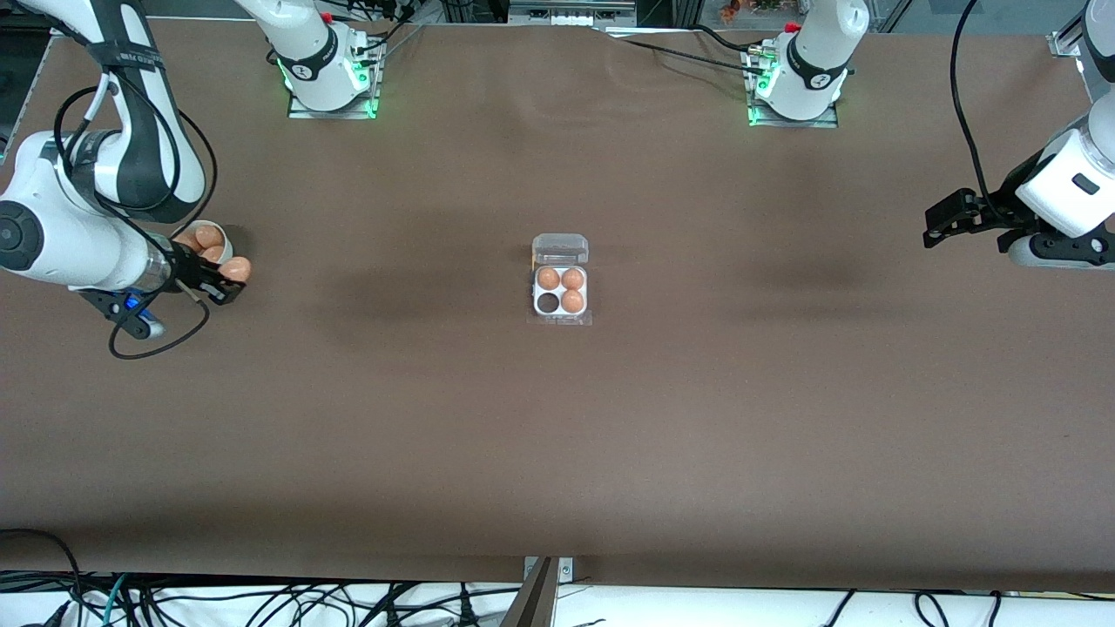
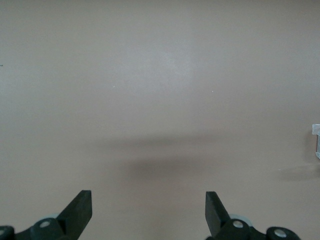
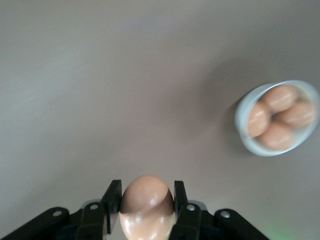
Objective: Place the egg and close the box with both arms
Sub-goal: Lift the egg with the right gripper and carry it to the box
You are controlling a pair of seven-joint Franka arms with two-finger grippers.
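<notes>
My right gripper [image 1: 228,280] is shut on an orange-tan egg [image 1: 236,268], held above the table beside the white bowl; in the right wrist view the egg [image 3: 146,204] sits between the two black fingers [image 3: 112,200]. The box [image 1: 560,290] stands in the middle of the table with its clear lid [image 1: 560,250] folded open toward the robots' bases; three cells hold eggs and one cell [image 1: 548,302] is empty. My left gripper [image 1: 939,228] is open and empty, waiting above the table at the left arm's end; its wrist view shows both fingertips [image 2: 82,207] apart over bare table.
A round white bowl [image 1: 225,240] with several eggs sits at the right arm's end, partly hidden by the arm; it also shows in the right wrist view [image 3: 243,125]. A corner of the box [image 2: 316,140] shows in the left wrist view. Black cable [image 1: 157,344] hangs in loops from the right arm.
</notes>
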